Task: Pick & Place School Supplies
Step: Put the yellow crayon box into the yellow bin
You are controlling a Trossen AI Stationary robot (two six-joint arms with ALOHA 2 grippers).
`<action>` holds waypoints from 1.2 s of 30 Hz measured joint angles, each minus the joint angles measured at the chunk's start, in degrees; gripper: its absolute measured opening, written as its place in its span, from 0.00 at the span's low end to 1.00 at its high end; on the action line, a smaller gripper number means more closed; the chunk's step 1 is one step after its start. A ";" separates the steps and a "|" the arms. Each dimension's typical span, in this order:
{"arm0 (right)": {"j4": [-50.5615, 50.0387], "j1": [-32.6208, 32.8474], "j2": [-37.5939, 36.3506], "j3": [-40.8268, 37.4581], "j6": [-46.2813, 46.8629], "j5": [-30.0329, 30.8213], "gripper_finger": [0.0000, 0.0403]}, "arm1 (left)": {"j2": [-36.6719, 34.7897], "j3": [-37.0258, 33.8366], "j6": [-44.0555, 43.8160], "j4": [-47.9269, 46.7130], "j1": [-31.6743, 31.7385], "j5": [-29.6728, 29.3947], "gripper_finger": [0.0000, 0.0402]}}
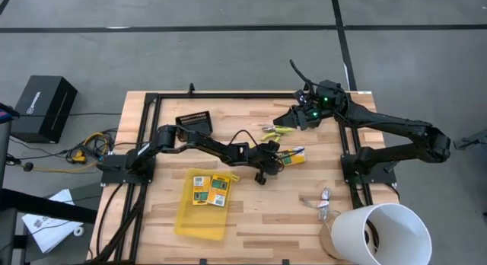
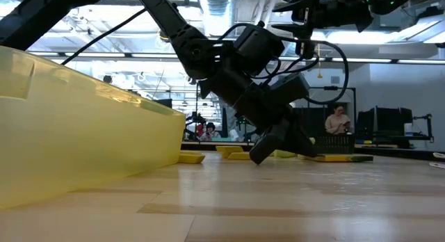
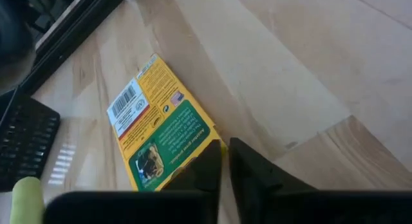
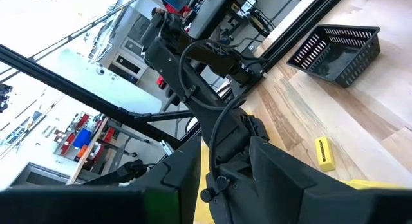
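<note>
- Down at the worktop (image 1: 251, 212), the left gripper (image 3: 225, 161) has its jaws pinched nearly together at the edge of a flat printed box (image 3: 164, 130), seemingly nipping its thin rim.
- Two more boxes (image 1: 210, 190) lie in the yellow tray (image 1: 199, 219).
- Raised near the far edge, the right gripper (image 1: 298, 117) waits; it holds nothing.

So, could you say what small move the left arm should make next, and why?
Probably a small, slow lift. The left end effector has its fingers together at the corner of the printed box, flat on the table; lifting shows whether it holds. The right end effector waits behind.
</note>
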 joint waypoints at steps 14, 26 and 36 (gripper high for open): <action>0.29 0.00 0.00 0.00 0.36 -0.02 0.31 | -1.38 2.55 0.58 -2.12 -0.42 -6.13 0.00; 8.34 -1.32 0.00 0.00 2.74 -0.52 0.31 | -11.67 3.72 -3.53 -8.54 -4.33 -7.20 0.00; 11.42 -4.02 -0.02 0.40 3.66 -0.95 0.31 | -19.96 3.65 -9.72 -20.68 -5.66 -12.70 0.00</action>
